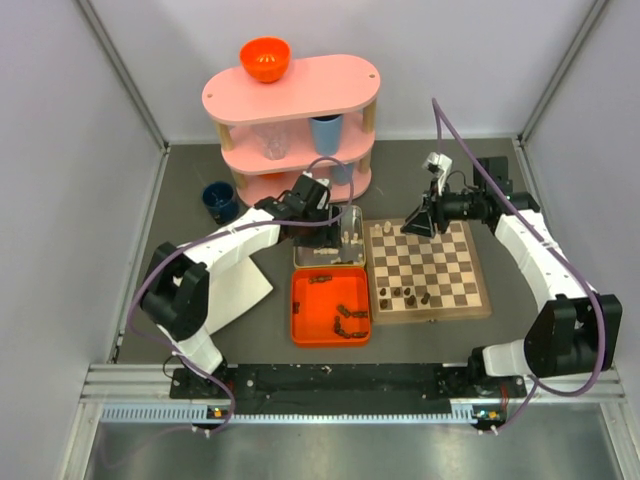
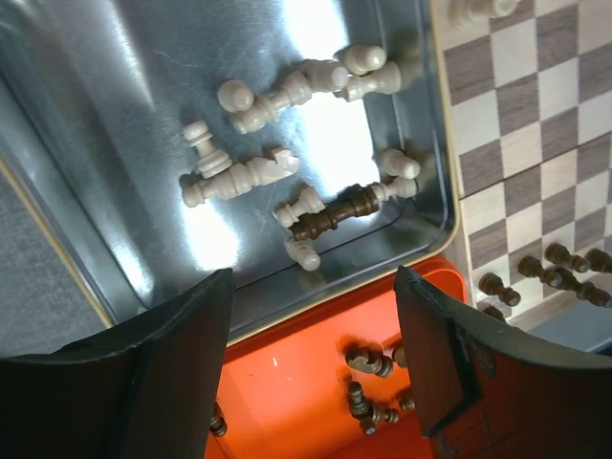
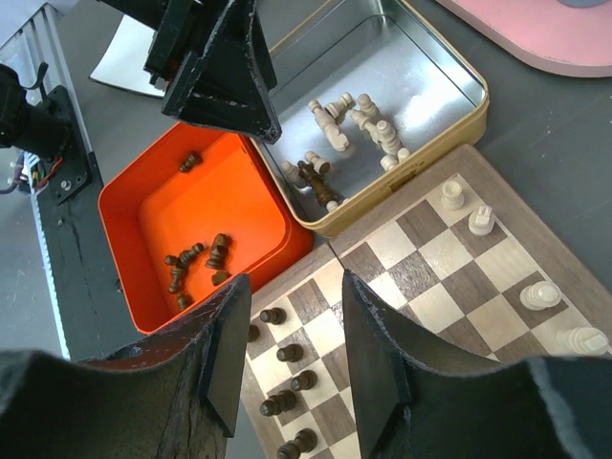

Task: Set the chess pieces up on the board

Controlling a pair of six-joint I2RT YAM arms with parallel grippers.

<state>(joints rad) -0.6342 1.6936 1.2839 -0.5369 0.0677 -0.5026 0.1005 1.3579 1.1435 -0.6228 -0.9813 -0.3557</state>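
Note:
The board [image 1: 445, 262] lies right of centre. A few dark pieces [image 1: 405, 296] stand along its near edge and a few cream pieces [image 1: 385, 230] at its far left corner. My left gripper [image 2: 314, 354] is open and empty, above the seam between the silver tin [image 2: 115, 143] and the orange tray [image 2: 296, 382]. The tin holds several cream pieces [image 2: 249, 174] and one dark piece [image 2: 335, 212], all lying flat. My right gripper [image 3: 296, 359] is open and empty above the board [image 3: 449, 258], near cream pieces. Dark pieces stand further off.
The orange tray [image 1: 330, 305] holds several loose dark pieces [image 3: 196, 256]. A pink shelf [image 1: 290, 100] at the back carries an orange bowl [image 1: 265, 58], a glass and a blue cup [image 1: 325, 132]. A dark blue cup [image 1: 218, 200] and white paper [image 1: 250, 285] lie left.

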